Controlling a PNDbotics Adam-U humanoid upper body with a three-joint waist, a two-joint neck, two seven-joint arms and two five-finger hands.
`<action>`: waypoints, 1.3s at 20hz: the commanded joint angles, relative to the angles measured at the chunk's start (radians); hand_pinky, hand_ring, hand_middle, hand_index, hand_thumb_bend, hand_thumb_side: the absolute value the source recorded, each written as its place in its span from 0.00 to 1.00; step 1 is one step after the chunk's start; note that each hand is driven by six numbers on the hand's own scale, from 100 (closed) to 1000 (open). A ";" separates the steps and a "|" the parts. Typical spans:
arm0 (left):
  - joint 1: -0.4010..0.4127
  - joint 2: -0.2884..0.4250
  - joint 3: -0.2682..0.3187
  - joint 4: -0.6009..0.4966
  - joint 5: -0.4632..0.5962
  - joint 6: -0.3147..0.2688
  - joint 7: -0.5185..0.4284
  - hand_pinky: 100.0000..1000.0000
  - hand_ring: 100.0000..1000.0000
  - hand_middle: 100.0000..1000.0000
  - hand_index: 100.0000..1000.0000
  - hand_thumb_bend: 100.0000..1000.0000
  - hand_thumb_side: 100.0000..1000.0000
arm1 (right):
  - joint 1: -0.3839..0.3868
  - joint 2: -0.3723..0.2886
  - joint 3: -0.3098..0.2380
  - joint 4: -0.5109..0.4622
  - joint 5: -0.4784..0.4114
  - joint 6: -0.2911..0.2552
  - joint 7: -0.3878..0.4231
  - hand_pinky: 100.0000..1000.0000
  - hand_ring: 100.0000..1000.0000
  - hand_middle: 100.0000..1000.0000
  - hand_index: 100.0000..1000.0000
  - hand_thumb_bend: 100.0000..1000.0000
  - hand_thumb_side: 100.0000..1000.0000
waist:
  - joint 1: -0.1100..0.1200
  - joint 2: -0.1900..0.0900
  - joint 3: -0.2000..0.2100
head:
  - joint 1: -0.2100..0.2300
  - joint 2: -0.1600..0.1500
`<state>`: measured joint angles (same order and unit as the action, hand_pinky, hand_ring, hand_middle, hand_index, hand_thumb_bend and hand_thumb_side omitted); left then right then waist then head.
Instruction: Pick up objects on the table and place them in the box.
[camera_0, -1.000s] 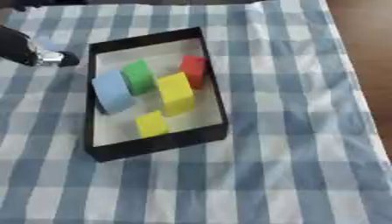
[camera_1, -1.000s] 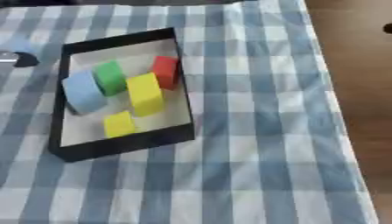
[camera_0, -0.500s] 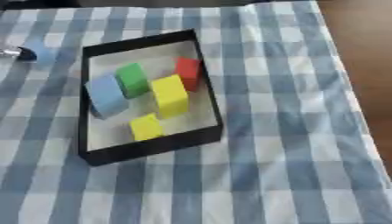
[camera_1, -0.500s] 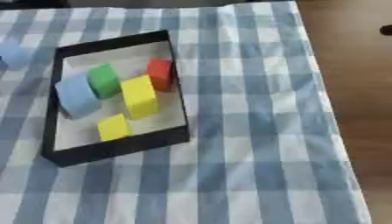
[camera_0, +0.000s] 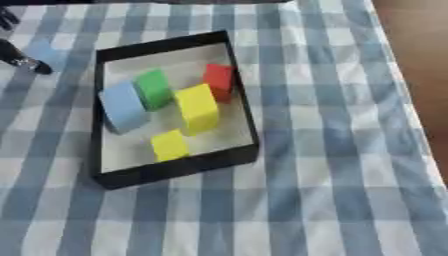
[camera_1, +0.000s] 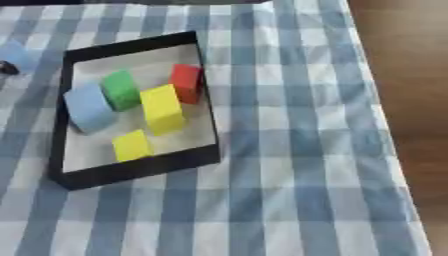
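Fingers of the left hand show only as dark tips at the far left edge; their spread cannot be told. Just beside them on the checked cloth lies a pale blue block; contact cannot be confirmed. The box holds a blue cylinder, green, red and two yellow blocks. Judgement: close squarely on the pale block, lift clear of the wall, release over bare floor. Right hand absent.
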<state>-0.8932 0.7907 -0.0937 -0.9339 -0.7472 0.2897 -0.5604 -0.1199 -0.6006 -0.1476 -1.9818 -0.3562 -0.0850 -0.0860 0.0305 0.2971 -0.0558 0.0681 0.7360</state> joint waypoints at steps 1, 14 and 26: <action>-0.034 0.009 0.043 0.060 -0.024 -0.002 0.025 0.82 0.83 0.78 0.89 0.78 0.21 | -0.010 -0.009 -0.007 -0.018 0.011 0.000 0.005 0.94 0.70 0.69 0.82 0.00 0.48 | 0.005 0.004 -0.006 | 0.017 -0.018; -0.073 -0.021 0.091 0.135 0.040 0.021 0.123 0.77 0.80 0.72 0.82 0.41 0.06 | -0.021 0.003 -0.003 -0.018 0.037 0.007 0.016 0.94 0.69 0.69 0.82 0.00 0.49 | 0.017 0.039 -0.031 | 0.039 -0.034; -0.078 -0.023 0.091 0.135 0.071 0.043 0.128 0.71 0.69 0.57 0.66 0.19 0.00 | -0.019 0.008 -0.005 -0.018 0.043 0.010 0.014 0.94 0.70 0.69 0.82 0.00 0.49 | 0.019 0.043 -0.036 | 0.040 -0.030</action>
<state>-0.9497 0.7408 -0.0137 -0.7844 -0.6808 0.3289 -0.4359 -0.1322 -0.5762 -0.1468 -1.9818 -0.3204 -0.0748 -0.0740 0.0407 0.3431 -0.0915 0.1087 0.7123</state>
